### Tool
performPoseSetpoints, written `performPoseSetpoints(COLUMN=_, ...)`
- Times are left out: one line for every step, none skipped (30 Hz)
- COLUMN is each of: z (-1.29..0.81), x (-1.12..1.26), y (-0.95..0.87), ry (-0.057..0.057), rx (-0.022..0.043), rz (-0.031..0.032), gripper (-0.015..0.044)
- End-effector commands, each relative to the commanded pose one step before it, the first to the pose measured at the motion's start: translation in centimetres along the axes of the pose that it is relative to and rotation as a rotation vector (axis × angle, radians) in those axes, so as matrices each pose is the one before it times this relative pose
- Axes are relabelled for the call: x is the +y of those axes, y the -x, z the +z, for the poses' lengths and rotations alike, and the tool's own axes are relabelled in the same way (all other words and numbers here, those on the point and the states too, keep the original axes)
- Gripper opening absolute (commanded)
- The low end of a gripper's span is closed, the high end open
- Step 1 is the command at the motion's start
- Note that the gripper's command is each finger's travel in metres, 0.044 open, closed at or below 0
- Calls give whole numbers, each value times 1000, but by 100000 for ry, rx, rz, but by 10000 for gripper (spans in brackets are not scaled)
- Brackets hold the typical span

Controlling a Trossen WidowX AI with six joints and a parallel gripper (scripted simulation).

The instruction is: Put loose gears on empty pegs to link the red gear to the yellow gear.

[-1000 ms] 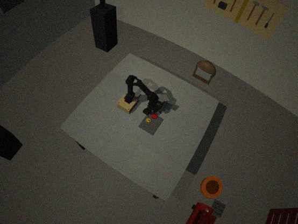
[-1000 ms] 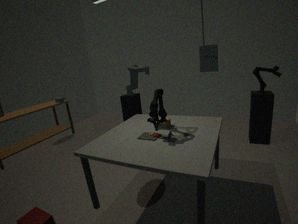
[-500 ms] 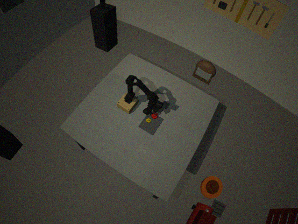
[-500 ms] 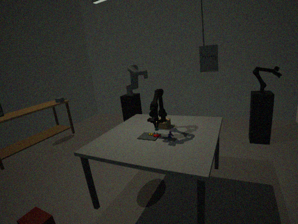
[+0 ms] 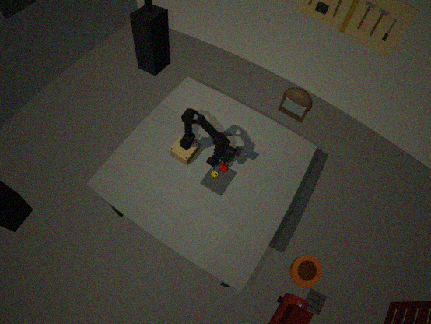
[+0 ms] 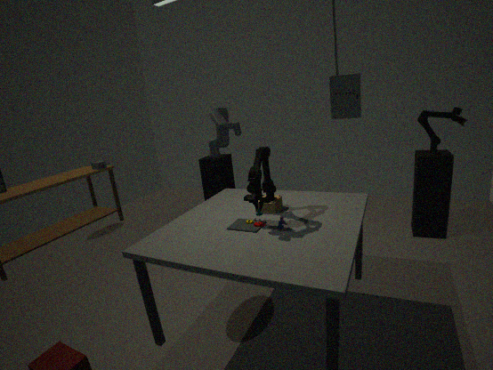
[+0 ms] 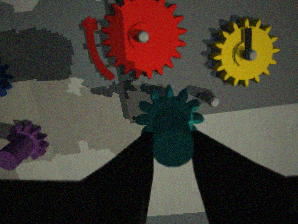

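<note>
My gripper (image 7: 171, 139) is shut on the handle of a teal gear (image 7: 170, 112) (image 6: 259, 213), held above the near edge of the grey board (image 7: 255, 95) (image 5: 219, 188) (image 6: 242, 228). The red gear (image 7: 162, 47) (image 5: 225, 167) (image 6: 259, 224) and the yellow gear (image 7: 235, 57) (image 5: 212, 174) (image 6: 249, 221) with its black stripe sit on the board with a gap between them. An empty peg (image 7: 215, 102) shows right of the teal gear, which hides part of the board. A purple gear (image 7: 32, 140) stands on the table at the left; a blue gear (image 7: 4, 82) is partly cut off.
The red arrow (image 7: 95, 50) lies left of the red gear. The arm's shadow falls over the table (image 5: 163, 195) (image 6: 200, 253) and part of the board. The arm's wooden base block (image 5: 183, 152) stands behind the board.
</note>
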State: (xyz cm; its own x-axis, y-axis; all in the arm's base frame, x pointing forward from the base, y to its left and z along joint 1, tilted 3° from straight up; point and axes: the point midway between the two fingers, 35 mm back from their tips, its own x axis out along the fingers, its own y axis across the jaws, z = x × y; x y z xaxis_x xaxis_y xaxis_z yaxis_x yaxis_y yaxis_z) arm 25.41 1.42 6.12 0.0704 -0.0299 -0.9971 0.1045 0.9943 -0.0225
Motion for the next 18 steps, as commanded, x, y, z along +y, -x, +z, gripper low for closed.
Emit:
performPoseSetpoints(z=50, x=97, y=44, ry=480, rx=-394, rz=710, gripper=0)
performPoseSetpoints(z=0, x=0, y=0, ry=0, rx=0, rz=0, gripper=0)
performPoseSetpoints(z=0, x=0, y=0, ry=0, rx=0, rz=0, gripper=0)
performPoseSetpoints(z=0, x=0, y=0, ry=0, rx=0, rz=0, gripper=0)
performPoseSetpoints(z=0, x=0, y=0, ry=0, rx=0, rz=0, gripper=0)
performPoseSetpoints(z=0, x=0, y=0, ry=0, rx=0, rz=0, gripper=0)
performPoseSetpoints(z=9, x=1, y=-19, ry=0, rx=-1, rz=0, gripper=0)
performPoseSetpoints(z=5, x=2, y=-25, ry=294, rx=0, rz=0, gripper=0)
performPoseSetpoints(z=4, x=3, y=-37, ry=562, rx=0, rz=0, gripper=0)
performPoseSetpoints(z=3, x=5, y=-55, ry=933, rx=0, rz=0, gripper=0)
performPoseSetpoints(z=1, x=6, y=-79, ry=1389, rx=0, rz=0, gripper=0)
performPoseSetpoints(z=-1, x=6, y=-89, ry=1567, rx=1, rz=0, gripper=0)
performPoseSetpoints(z=-4, x=5, y=-103, ry=1809, rx=1, rz=0, gripper=0)
performPoseSetpoints(z=-6, x=4, y=-122, ry=2074, rx=1, rz=0, gripper=0)
performPoseSetpoints(z=-9, x=2, y=-142, ry=2300, rx=1, rz=0, gripper=0)
performPoseSetpoints(z=-11, x=-1, y=-154, ry=2331, rx=2, rz=0, gripper=0)
performPoseSetpoints(z=-11, x=-3, y=-156, ry=2161, rx=2, rz=-1, gripper=0)
performPoseSetpoints(z=-10, x=-6, y=-155, ry=1915, rx=2, rz=-1, gripper=0)
